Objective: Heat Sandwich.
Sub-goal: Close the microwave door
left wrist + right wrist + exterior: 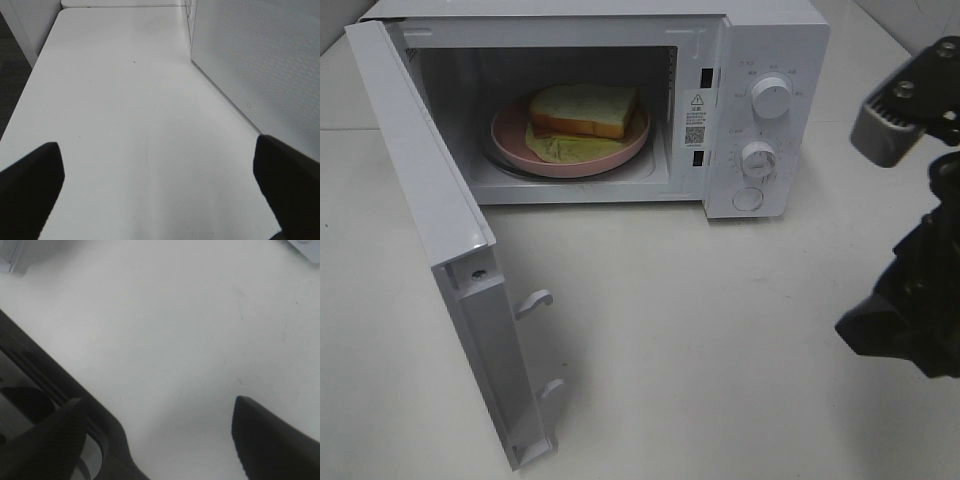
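Observation:
The sandwich (pixel 584 112), a pale bread slab over a yellow-green layer, lies on a round pink plate (pixel 508 132) inside the white microwave (pixel 760 40). The microwave's door (pixel 430 230) hangs wide open toward the front left. In the exterior view my right arm (pixel 910 300) stands at the right edge, well clear of the microwave. My right gripper (pixel 160 410) is open over bare table with nothing between its fingers. My left gripper (pixel 157 165) is also open and empty above the table, with the microwave's open door beside it. The left arm is out of the exterior view.
Two knobs (pixel 771 97) (pixel 758 156) and a round button (pixel 748 199) sit on the microwave's right panel. Two latch hooks (pixel 535 300) jut from the open door. The white table (pixel 700 340) stretches in front; its left edge (pixel 20 105) drops to dark floor.

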You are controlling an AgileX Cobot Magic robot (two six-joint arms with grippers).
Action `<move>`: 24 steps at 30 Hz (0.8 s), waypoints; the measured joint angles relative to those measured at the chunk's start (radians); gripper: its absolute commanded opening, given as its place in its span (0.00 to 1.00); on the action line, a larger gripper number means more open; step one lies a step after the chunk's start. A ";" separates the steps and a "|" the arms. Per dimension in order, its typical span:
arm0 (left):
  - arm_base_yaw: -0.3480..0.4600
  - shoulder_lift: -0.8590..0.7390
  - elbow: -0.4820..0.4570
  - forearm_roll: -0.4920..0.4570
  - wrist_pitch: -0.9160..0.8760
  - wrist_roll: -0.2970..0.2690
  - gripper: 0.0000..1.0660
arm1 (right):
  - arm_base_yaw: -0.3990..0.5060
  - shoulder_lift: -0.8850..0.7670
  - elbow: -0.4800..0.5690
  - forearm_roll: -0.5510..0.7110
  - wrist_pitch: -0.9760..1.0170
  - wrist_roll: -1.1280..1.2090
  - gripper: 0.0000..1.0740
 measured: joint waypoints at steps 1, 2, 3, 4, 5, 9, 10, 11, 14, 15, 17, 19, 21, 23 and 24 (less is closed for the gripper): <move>0.000 0.000 0.000 0.000 0.000 0.000 0.92 | 0.000 -0.016 0.000 0.000 0.029 0.000 0.71; 0.000 0.000 0.000 0.000 0.000 0.000 0.92 | 0.000 -0.031 0.000 0.000 0.057 0.000 0.71; 0.000 0.000 0.000 0.000 0.000 0.000 0.92 | 0.000 -0.055 0.000 0.000 0.105 0.006 0.71; 0.000 0.000 0.000 0.000 0.000 0.000 0.92 | 0.000 -0.055 0.000 0.000 0.105 0.006 0.71; 0.000 0.000 0.000 0.000 0.000 0.000 0.92 | 0.000 -0.068 0.000 0.000 0.132 0.008 0.71; 0.000 0.000 0.000 0.000 0.000 0.000 0.92 | 0.000 -0.110 0.000 0.000 0.220 0.027 0.71; 0.000 0.000 0.000 0.000 0.000 0.000 0.92 | 0.000 -0.119 0.000 0.000 0.236 0.032 0.71; 0.000 0.000 0.000 0.000 0.000 0.000 0.92 | 0.000 -0.127 0.000 0.000 0.255 0.040 0.71; 0.000 0.000 0.000 0.000 0.000 0.000 0.92 | 0.000 -0.154 0.001 0.000 0.301 0.058 0.71; 0.000 0.000 0.000 0.000 0.000 0.000 0.92 | 0.000 -0.167 0.003 0.000 0.312 0.062 0.71; 0.000 0.000 0.000 0.000 0.000 0.000 0.92 | 0.000 -0.222 0.025 0.000 0.325 0.084 0.71; 0.000 0.000 0.000 0.000 0.000 0.000 0.92 | 0.000 -0.247 0.036 0.000 0.326 0.085 0.71; 0.000 0.000 0.000 0.000 0.000 0.000 0.92 | 0.000 -0.294 0.062 -0.001 0.331 0.087 0.71; 0.000 0.000 0.000 0.000 0.000 0.000 0.92 | 0.000 -0.359 0.110 -0.002 0.337 0.102 0.71; 0.000 0.000 0.000 0.000 0.000 0.000 0.92 | 0.000 -0.359 0.110 -0.002 0.337 0.102 0.71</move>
